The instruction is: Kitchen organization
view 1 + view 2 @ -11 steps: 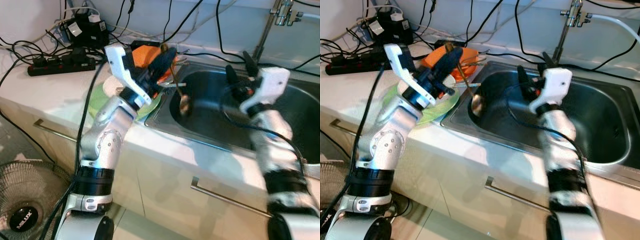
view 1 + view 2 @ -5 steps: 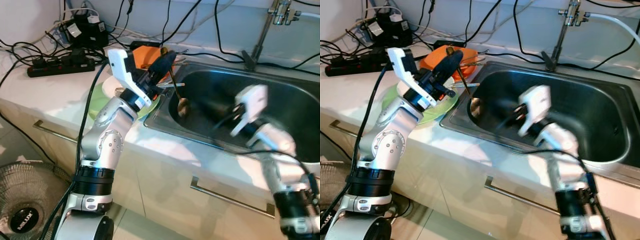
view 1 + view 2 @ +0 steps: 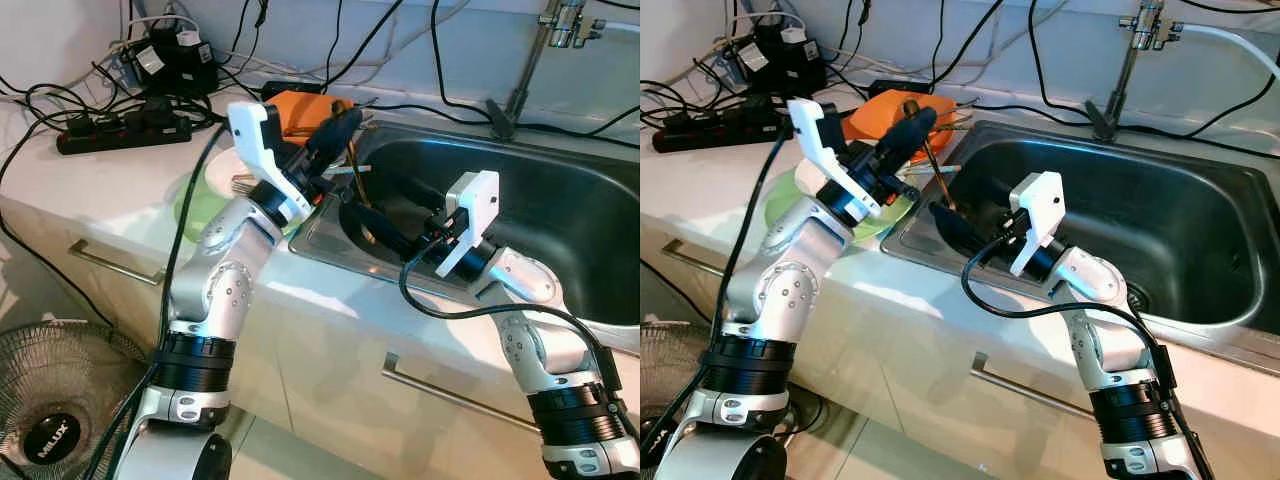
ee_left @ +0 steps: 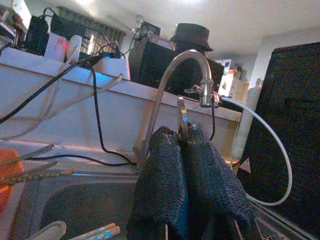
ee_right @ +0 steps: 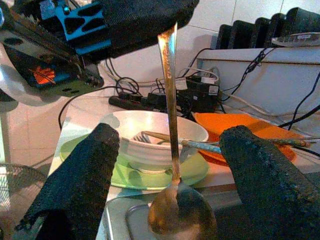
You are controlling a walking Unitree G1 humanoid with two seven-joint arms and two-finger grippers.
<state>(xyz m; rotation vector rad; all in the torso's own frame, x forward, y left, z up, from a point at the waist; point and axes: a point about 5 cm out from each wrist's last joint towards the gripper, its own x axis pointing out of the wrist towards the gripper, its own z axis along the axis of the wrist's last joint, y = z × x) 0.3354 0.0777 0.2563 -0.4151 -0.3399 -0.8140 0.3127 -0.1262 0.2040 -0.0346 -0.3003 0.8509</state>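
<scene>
We read "MILUX" on the fan (image 3: 45,440) hub on the floor. White counter (image 3: 120,185) with steel sink (image 3: 1200,215), tap (image 3: 1135,45) behind, power strip (image 3: 120,128) and cables by the wall. Left gripper (image 3: 335,135) clenched on the spoon (image 5: 172,200) handle, bowl end hanging over the sink's left edge. Right gripper (image 5: 170,175) released, fingers (image 5: 75,185) either side of the spoon. White bowl (image 5: 157,137) sits on green plate (image 5: 192,172), orange plate (image 5: 250,132) beside

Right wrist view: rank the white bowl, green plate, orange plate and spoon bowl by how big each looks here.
1. Green plate, widest.
2. White bowl and orange plate: about alike; the plate is partly hidden by a finger, so unranked.
3. Spoon bowl, smallest, though nearest the camera, which enlarges it.
</scene>
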